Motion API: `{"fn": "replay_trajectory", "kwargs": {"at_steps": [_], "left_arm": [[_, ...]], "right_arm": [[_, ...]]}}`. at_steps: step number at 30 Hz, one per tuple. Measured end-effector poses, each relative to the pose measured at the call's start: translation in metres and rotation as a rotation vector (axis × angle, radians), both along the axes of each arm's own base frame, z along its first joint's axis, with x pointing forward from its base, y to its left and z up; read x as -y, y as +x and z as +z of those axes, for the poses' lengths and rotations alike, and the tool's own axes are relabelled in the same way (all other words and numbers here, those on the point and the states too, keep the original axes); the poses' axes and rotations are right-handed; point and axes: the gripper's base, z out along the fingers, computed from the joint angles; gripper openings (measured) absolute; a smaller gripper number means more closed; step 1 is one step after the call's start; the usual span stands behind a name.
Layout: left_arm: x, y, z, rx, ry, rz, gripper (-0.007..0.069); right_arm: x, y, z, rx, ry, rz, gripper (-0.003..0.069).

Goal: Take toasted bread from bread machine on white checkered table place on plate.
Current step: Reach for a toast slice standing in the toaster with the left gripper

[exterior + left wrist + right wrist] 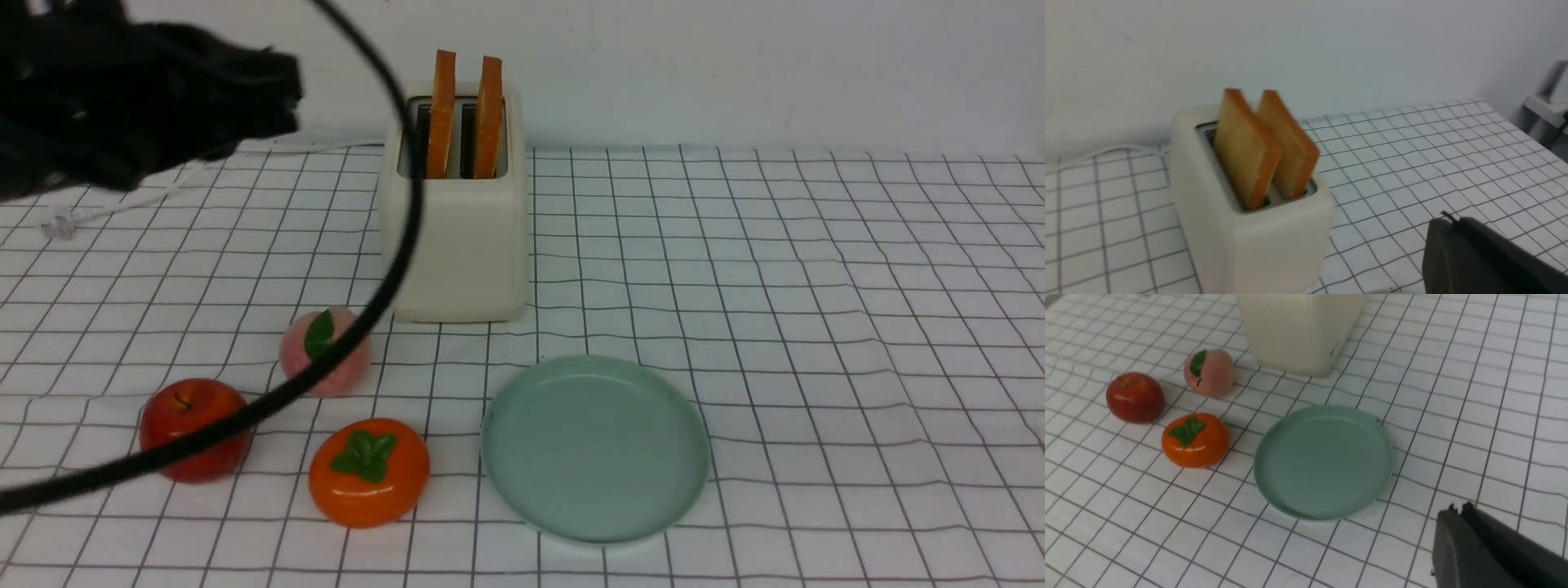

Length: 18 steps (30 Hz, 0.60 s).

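Note:
Two slices of toasted bread (465, 114) stand upright in the slots of the cream bread machine (457, 245) at the back middle of the white checkered table (816, 327); they also show in the left wrist view (1265, 149). The mint-green plate (594, 447) lies empty in front of the bread machine, to its right. My left gripper (1453, 222) is shut and empty, raised to the left of the bread machine; its arm (122, 98) fills the upper left of the front view. My right gripper (1457, 510) is shut and empty, above the cloth beside the plate (1325, 461).
A red apple (192, 429), a pink peach (325, 351) and an orange persimmon (369, 471) lie left of the plate. A black cable (392, 269) arcs across the bread machine in the front view. A white cord and plug (61, 222) lie at the back left.

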Motion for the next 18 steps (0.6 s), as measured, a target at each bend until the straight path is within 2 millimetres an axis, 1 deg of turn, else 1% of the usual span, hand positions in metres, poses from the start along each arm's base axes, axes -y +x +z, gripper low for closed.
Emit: {"fn": "replay_trajectory", "kwargs": {"at_steps": [1,2,3,6,7,9,10,11,12,13,14,16,17,18], "left_arm": [[0.008,0.015,0.0,-0.019,0.009,-0.015,-0.0013],[0.009,0.017,0.0,-0.024,0.013,-0.017,-0.0013],[0.016,0.034,-0.004,-0.066,0.019,-0.025,-0.0013],[0.023,0.065,-0.015,-0.131,0.055,-0.015,-0.0013],[0.024,0.067,-0.016,-0.135,0.056,-0.016,-0.0013],[0.029,0.092,-0.023,-0.167,0.104,-0.007,0.0017],[0.03,0.094,-0.024,-0.169,0.11,-0.005,0.0028],[0.033,0.106,-0.024,-0.176,0.122,0.0,0.0074],[0.037,0.119,-0.03,-0.194,0.132,0.004,0.0132],[0.037,0.122,-0.031,-0.198,0.133,0.005,0.0151],[0.039,0.128,-0.033,-0.206,0.136,0.007,0.0191],[0.043,0.142,-0.035,-0.215,0.127,0.015,0.0295],[0.046,0.152,-0.039,-0.22,0.124,0.019,0.0363],[0.048,0.159,-0.044,-0.227,0.127,0.02,0.0398]], "right_arm": [[-0.001,0.002,-0.001,-0.011,-0.003,0.002,0.0002],[-0.001,0.003,-0.001,-0.015,-0.004,0.003,0.0002],[-0.002,0.005,-0.002,-0.028,-0.001,0.006,0.0002],[-0.004,0.004,-0.001,-0.034,0.022,0.015,0.0005],[-0.004,0.004,-0.002,-0.034,0.022,0.015,0.0006],[-0.004,0.003,0.0,-0.032,0.03,0.019,0.0008],[-0.004,0.003,0.0,-0.032,0.03,0.019,0.0008],[-0.004,0.003,0.0,-0.035,0.033,0.021,0.001],[-0.005,0.003,0.0,-0.036,0.038,0.023,0.0011],[-0.005,0.003,0.0,-0.036,0.038,0.023,0.0011],[-0.005,0.003,0.0,-0.038,0.041,0.025,0.0013],[-0.005,0.002,0.001,-0.041,0.049,0.029,0.0014],[-0.006,0.002,0.0,-0.045,0.05,0.031,0.0015],[-0.006,0.002,0.0,-0.046,0.05,0.031,0.0015]]}}
